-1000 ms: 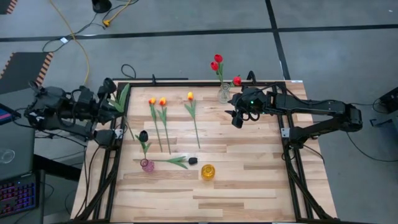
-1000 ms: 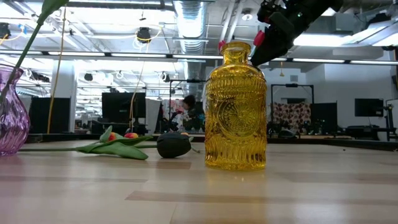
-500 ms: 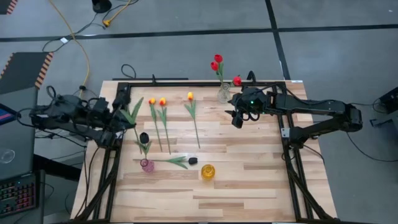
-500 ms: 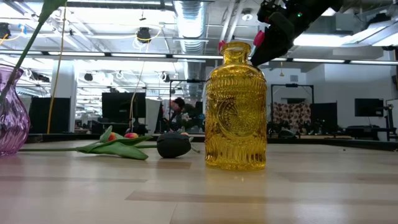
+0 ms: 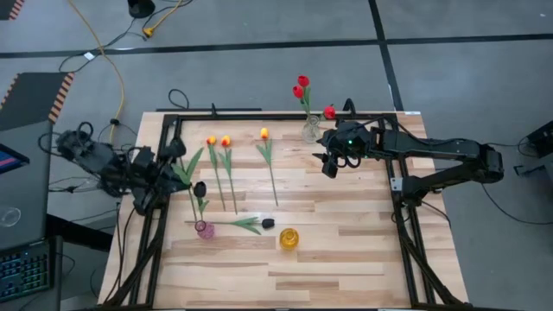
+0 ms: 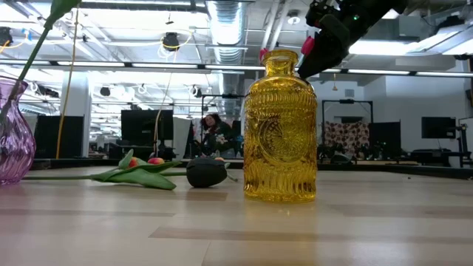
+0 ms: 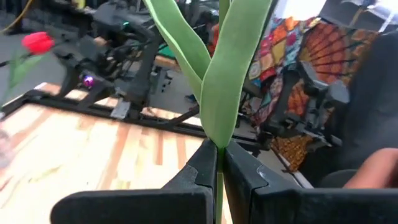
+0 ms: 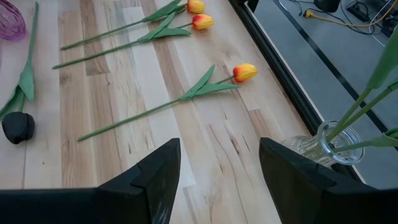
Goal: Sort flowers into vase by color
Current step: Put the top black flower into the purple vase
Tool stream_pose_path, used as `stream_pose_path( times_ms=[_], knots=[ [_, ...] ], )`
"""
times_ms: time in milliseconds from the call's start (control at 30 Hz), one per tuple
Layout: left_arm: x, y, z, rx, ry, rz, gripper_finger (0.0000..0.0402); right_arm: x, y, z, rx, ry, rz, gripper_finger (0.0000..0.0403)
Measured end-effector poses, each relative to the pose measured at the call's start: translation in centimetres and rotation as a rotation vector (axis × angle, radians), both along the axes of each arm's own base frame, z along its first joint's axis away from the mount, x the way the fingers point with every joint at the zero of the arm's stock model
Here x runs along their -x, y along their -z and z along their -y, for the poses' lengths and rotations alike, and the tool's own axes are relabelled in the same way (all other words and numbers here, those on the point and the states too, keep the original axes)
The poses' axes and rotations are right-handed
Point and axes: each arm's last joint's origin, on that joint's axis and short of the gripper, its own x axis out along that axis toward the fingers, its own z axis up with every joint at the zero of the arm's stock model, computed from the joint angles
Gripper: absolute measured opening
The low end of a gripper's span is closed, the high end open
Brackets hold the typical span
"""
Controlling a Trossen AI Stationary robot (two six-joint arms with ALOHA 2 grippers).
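The black tulip (image 5: 200,188) stands over the pink vase (image 5: 205,229), stem running up-left into the left gripper (image 5: 177,169), which is pinched tight on it. Right gripper (image 5: 329,166) waits with fingers partly open near the clear vase (image 5: 311,131).

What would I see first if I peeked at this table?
Probably the three yellow-orange tulips lying side by side on the wooden table, and the red tulips standing in a clear glass vase at its far edge. Then the left gripper at the left edge, shut on a green stem above the pink vase.
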Motion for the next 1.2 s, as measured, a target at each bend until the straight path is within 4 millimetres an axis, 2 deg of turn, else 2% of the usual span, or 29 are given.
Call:
stream_pose_path(
  times_ms=[367, 533, 833, 1200],
  knots=[
    [1.1, 0.4, 1.9, -0.073, 0.022, 0.025, 0.0000, 0.0, 0.0, 0.0, 0.000, 0.000, 0.000, 0.0246],
    [0.8, 0.7, 3.0, -0.114, 0.032, 0.002, 0.0000, 0.0, 0.0, 0.0, 0.000, 0.000, 0.000, 0.0246],
    [-0.1, 1.5, 4.9, -0.200, -0.038, -0.042, 0.0000, 0.0, 0.0, 0.0, 0.000, 0.000, 0.000, 0.0246],
    [0.2, 2.4, 7.3, -0.242, -0.145, -0.060, 0.0000, 0.0, 0.0, 0.0, 0.000, 0.000, 0.000, 0.0246]
  ],
)
